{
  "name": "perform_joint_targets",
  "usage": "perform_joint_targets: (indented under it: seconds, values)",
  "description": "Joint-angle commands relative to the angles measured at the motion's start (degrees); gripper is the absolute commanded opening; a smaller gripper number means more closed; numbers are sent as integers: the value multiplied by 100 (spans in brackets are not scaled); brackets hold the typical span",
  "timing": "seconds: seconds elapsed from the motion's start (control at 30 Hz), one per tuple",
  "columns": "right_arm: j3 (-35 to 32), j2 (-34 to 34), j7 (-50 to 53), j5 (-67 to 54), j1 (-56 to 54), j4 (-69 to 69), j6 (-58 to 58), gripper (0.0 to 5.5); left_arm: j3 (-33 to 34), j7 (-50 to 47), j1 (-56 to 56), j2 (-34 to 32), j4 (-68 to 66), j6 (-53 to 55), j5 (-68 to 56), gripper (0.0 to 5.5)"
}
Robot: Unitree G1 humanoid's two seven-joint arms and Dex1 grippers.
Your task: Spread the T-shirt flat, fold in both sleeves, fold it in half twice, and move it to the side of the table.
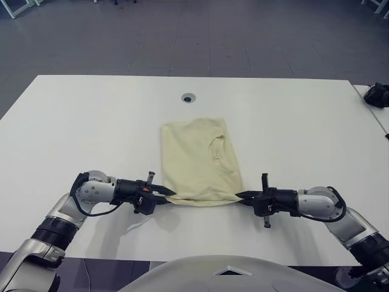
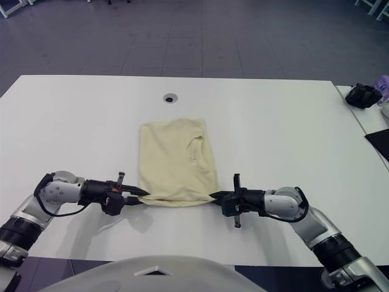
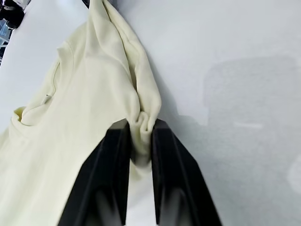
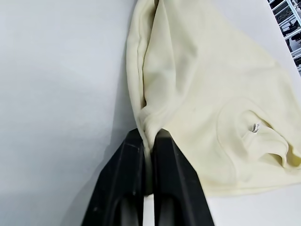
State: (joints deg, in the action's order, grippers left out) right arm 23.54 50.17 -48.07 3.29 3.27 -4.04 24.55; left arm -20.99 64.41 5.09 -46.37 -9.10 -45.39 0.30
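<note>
A pale yellow T-shirt (image 1: 197, 155) lies folded into a narrow rectangle at the middle of the white table (image 1: 292, 121), its collar facing up. My left gripper (image 1: 168, 194) is shut on the shirt's near left corner, and my right gripper (image 1: 238, 195) is shut on the near right corner. The near edge is pulled taut between them and lifted slightly. The left wrist view has cloth (image 3: 141, 125) bunched between the black fingers (image 3: 115, 155). In the right wrist view a thin fold of fabric (image 4: 148, 125) is pinched between its fingers (image 4: 131, 160).
A round cable hole (image 1: 188, 97) sits in the table beyond the shirt. A black object (image 1: 378, 95) rests on a neighbouring surface at the far right. Bare tabletop spreads to both sides of the shirt.
</note>
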Motion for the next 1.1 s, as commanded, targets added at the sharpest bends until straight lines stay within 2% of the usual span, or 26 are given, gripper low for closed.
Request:
perform_joint_targets:
  seconds: [0.03,0.27,0.37,0.5,0.63,0.8,0.9,1.1]
  values:
    - [-139,314,-457,-320,414,-591,-666,4,-85,173,-108,-314,237,-93,-45,9]
    - [-854,1249,-1064,-1657,1581,-2414,-2159,3,18,445,-277,-817,875,161,-732,9]
    - [-1167,1480,-1201,-2105,1798,-2953,-2764,3,202,488,-837,-1288,1679,703,-1331,9]
    - [-1827,1857,-1426,-3266,2163,-3758,-3792,3,583,512,-1729,-2073,3054,1672,-2233,9]
    - [-2678,2138,-1755,-4634,2181,-4030,-4731,3,1007,469,-2198,-2436,3958,2475,-2850,9]
    - [-3470,2283,-2104,-5948,1965,-4030,-5593,3,1576,646,-2533,-2718,4431,3342,-3574,9]
    - [-3325,2161,-2005,-5858,1253,-3703,-5737,3,1670,713,-1913,-2488,4119,3750,-3647,9]
    - [-1911,1323,-1980,-4499,-935,-2368,-5611,3,1068,1233,-191,-1809,2982,4852,-3471,9]
